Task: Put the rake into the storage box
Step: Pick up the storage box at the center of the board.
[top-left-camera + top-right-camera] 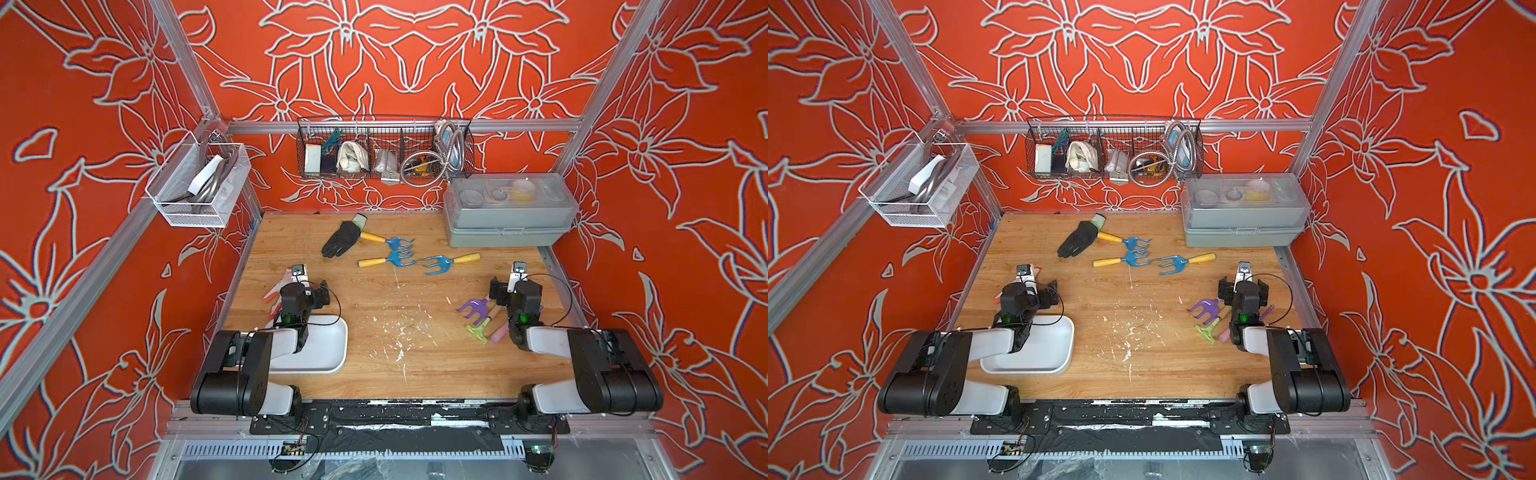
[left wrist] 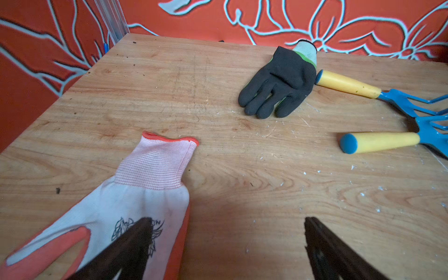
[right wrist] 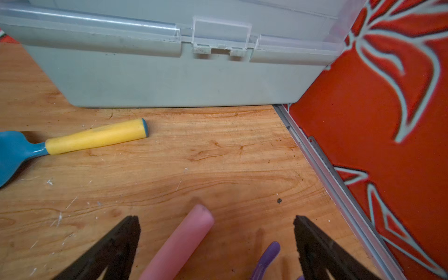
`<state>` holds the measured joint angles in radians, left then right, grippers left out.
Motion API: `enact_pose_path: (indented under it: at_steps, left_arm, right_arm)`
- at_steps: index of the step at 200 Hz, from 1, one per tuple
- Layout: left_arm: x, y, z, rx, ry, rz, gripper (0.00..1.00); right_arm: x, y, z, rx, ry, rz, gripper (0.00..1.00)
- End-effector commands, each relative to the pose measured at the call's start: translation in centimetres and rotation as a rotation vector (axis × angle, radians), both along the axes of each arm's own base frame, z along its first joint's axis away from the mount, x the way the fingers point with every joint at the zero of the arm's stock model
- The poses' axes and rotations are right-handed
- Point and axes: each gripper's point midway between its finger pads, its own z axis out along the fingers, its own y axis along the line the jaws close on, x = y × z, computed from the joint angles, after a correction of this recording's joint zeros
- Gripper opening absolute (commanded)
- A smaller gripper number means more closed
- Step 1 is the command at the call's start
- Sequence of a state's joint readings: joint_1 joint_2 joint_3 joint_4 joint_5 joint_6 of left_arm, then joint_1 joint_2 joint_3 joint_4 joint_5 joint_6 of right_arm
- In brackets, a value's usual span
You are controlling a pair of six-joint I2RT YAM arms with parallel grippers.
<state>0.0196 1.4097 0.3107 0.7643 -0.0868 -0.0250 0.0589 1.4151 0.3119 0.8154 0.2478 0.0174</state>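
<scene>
In both top views the box [image 1: 326, 351] [image 1: 1050, 351] sits at the near left of the table [image 1: 415, 357] [image 1: 1142, 374]. Its left part is hidden under the left arm, and the floor that shows is plain white. Every rake lies outside the box.

Three blue rakes [image 1: 388, 261] [image 1: 1121, 260] with yellow handles lie well beyond the box's far end, heads close together. One handle touches a black glove [image 1: 343, 240] [image 1: 1077, 241] [image 2: 278, 84]. A purple rake [image 1: 476, 308] [image 1: 1204, 309] and a green rake [image 1: 478, 331] [image 1: 1207, 332] lie across the table from the box, partly under the right arm.

The left gripper [image 2: 228, 220] hangs just past the box's far end, over a white glove [image 1: 276, 293] [image 2: 135, 194] with orange trim. Its jaws are spread wide with mostly bare wood between them. Neither finger touches the glove.

The right gripper [image 3: 216, 219], opposite the box, also stands wide apart and clamps nothing. A pink handle [image 3: 184, 242] and a purple tip lie on the wood between its fingers, clear of both.

A grey case [image 1: 507, 216] [image 1: 1241, 216] [image 3: 169, 72] fills the corner diagonally farthest from the box. Two wire baskets [image 1: 382, 149] [image 1: 199, 187] hang on the walls beyond the box.
</scene>
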Motion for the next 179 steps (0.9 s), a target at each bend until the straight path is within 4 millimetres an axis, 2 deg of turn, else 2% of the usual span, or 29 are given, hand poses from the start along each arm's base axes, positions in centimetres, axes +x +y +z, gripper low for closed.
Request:
enact_pose_path:
  at_steps: [1,179]
  left_arm:
    - [0.08,-0.1,0.28,0.001,-0.012,-0.007,0.98]
    - [0.05,-0.12,0.17,-0.012,-0.005,-0.015,0.98]
  right_arm:
    - [-0.21,-0.18,0.18,0.008,-0.014,-0.018,1.0]
    - [-0.28,-0.21,0.26,0.009,-0.019,-0.018,1.0]
